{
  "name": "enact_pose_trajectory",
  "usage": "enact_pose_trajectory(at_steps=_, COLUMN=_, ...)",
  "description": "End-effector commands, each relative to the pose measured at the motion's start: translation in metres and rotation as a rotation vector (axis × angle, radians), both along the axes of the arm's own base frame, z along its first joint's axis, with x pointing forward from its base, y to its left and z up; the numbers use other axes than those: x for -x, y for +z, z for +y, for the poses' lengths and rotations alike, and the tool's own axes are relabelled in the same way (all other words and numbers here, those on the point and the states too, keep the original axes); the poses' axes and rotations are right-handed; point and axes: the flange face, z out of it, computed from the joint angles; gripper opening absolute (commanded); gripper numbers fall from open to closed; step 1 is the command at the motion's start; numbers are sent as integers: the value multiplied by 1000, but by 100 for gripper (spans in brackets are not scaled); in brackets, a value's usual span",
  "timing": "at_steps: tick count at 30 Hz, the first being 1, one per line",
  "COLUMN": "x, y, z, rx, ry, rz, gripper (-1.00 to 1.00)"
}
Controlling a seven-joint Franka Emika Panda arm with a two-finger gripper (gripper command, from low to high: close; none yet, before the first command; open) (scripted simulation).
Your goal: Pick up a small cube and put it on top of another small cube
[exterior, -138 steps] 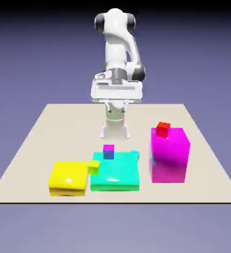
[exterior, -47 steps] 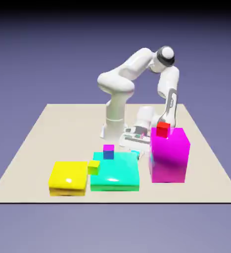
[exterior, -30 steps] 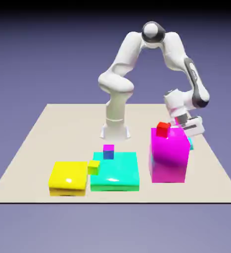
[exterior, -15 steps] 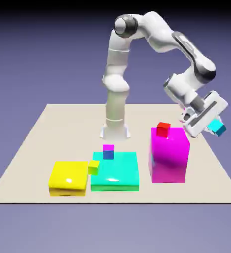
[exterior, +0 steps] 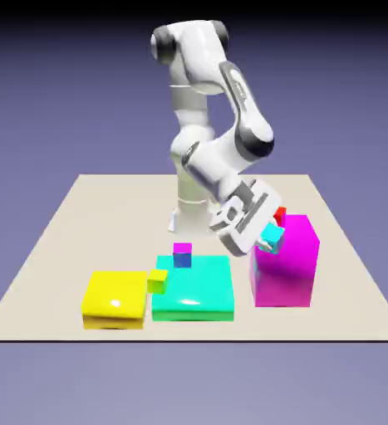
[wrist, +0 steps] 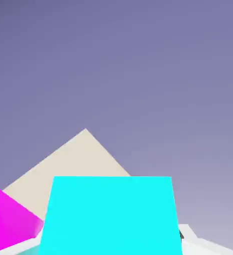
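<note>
My gripper (exterior: 269, 239) is shut on the small cyan cube (exterior: 272, 236) and holds it in the air, tilted, just in front of the big magenta block's upper left corner. In the hand view that cyan cube (wrist: 111, 215) fills the lower middle and hides the fingertips. The small cube with a magenta top and a blue front sits at the back left of the flat cyan slab (exterior: 195, 290). It lies well to the exterior view's left of the gripper and lower.
The big magenta block (exterior: 287, 264) stands right behind the hand, with a red cube (exterior: 281, 214) on top, partly hidden. A yellow slab (exterior: 114, 297) and a small yellow cube (exterior: 156, 280) lie left of the cyan slab. A beige table corner (wrist: 83, 159) shows in the hand view.
The arm has swung from the exterior view's right of the big magenta block over to its left front, lowering slightly. The cyan cube stayed in the shut gripper.
</note>
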Motion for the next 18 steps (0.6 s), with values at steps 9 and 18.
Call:
enact_pose_trajectory(at_steps=9, x=52, y=-22, z=-121, rx=53, ry=333, rz=-123, gripper=-100)
enact_pose_trajectory(at_steps=18, x=140, y=-44, z=-207, rx=39, ry=659, rz=-237, gripper=-100)
